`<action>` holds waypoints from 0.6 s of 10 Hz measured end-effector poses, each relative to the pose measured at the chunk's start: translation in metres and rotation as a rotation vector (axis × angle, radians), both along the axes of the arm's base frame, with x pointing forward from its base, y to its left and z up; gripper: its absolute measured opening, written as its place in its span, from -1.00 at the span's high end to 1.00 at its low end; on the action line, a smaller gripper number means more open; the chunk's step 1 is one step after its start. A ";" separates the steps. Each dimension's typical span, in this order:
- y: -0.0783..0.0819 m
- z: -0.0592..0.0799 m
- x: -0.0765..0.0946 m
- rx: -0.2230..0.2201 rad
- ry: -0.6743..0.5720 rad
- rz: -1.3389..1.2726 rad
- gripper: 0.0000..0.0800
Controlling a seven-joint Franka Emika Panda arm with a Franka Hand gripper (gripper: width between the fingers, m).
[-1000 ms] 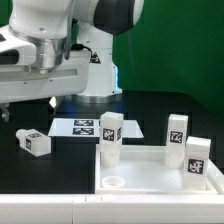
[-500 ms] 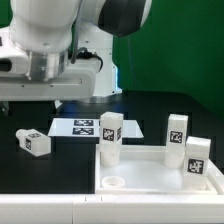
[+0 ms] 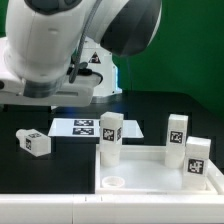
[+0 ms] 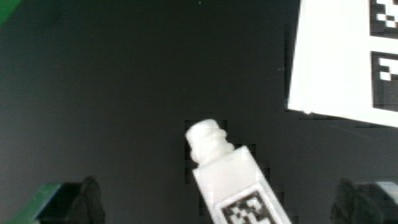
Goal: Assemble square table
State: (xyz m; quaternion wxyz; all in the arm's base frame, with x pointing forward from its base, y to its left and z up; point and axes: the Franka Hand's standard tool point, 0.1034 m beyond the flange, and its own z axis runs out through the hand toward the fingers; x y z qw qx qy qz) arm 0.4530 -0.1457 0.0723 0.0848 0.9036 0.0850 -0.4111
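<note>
Claw [image 4: 214,200] wide, holding nothing, above loose stubby white tagged leg [image 4: 231,175] lying on black bench [image 3: 150,110]; three legs upright in white square panel [image 3: 150,178].

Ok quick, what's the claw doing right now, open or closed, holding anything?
Claw: open and empty, fingers apart on either side of the stubby white plastic leg with a black-and-white tag lying on the table below.

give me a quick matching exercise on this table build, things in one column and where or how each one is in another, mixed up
Things:
1. loose leg
2. marker board
3. square panel
4. gripper

Places or states:
a. lies flat on the black table, behind the panel
b. open, holding nothing
c. on its side, at the exterior view's left
d. nearest the camera, with three legs standing upright on it

Pairs: 1-c, 2-a, 3-d, 4-b
</note>
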 end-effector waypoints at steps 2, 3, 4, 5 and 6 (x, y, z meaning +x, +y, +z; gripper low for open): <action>0.018 -0.009 0.007 0.051 0.033 0.096 -0.62; 0.021 -0.011 0.007 0.057 0.034 0.097 -0.62; 0.018 -0.011 0.006 0.053 0.031 0.088 -0.62; 0.017 -0.011 0.006 0.052 0.030 0.083 -0.62; 0.015 -0.011 0.005 0.050 0.030 0.079 -0.62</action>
